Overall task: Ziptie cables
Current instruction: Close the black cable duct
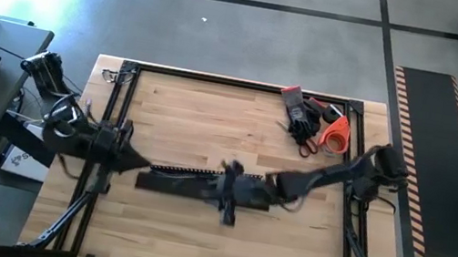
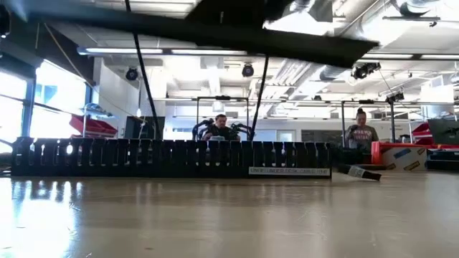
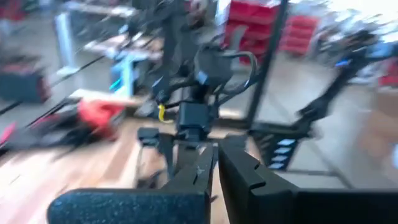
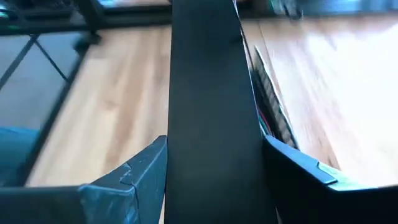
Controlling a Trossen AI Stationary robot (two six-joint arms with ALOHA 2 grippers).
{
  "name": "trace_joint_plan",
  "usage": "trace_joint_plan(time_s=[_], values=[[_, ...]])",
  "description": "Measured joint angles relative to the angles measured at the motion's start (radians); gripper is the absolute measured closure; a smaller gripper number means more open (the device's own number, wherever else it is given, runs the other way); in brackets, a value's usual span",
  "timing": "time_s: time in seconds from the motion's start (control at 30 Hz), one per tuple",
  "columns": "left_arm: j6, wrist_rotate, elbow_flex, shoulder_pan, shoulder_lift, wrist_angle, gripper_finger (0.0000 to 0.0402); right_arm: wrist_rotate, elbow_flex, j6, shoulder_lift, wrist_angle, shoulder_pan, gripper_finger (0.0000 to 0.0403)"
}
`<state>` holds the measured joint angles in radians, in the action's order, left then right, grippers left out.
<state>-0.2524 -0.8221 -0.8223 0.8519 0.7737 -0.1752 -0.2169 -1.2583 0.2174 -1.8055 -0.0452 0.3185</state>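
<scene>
Overhead and bench-level views of a wooden tabletop [image 1: 209, 135]. The right gripper [image 1: 231, 194] reached in from the right edge to the middle of the tabletop, its fingers [image 4: 134, 180] closed on either side of a flat black strip [image 4: 211, 124], which it held raised above the black slotted duct [image 2: 172, 158]. The duct lay lengthwise across the middle of the tabletop, parallel to the near edge. The cables [image 4: 264, 106] showed only as thin coloured strands along the duct just beside the strip, seen from the right wrist. The left gripper [image 1: 128, 154] was moving at the left edge, near the duct's left end, with its fingers [image 3: 249, 174] pressed together and nothing between them. Gloves and an orange tool [image 1: 336, 134] lay at the far right corner.
</scene>
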Motion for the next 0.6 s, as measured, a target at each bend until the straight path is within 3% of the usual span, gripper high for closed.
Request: trace_joint_plan(time_s=[0.13, 0.27, 0.43, 0.6], values=[[-0.174, 0.002, 0.0, -0.089, -0.037, -0.27, 0.0402, 0.149, 0.002, -0.002, -0.031, 0.0, -0.108, 0.0192], [-0.369, 0.086, 0.033, -0.185, -0.032, -0.488, 0.0402, 0.217, 0.001, -0.022, -0.069, 0.001, -0.172, 0.0192], [-0.445, 0.267, 0.168, -0.259, -0.031, -0.444, 0.0402, 0.266, 0.001, -0.066, -0.109, 0.004, -0.209, 0.0192], [-0.522, 0.329, 0.32, -0.277, -0.031, -0.355, 0.0402, 0.267, 0.001, -0.109, -0.14, 0.004, -0.22, 0.0192]])
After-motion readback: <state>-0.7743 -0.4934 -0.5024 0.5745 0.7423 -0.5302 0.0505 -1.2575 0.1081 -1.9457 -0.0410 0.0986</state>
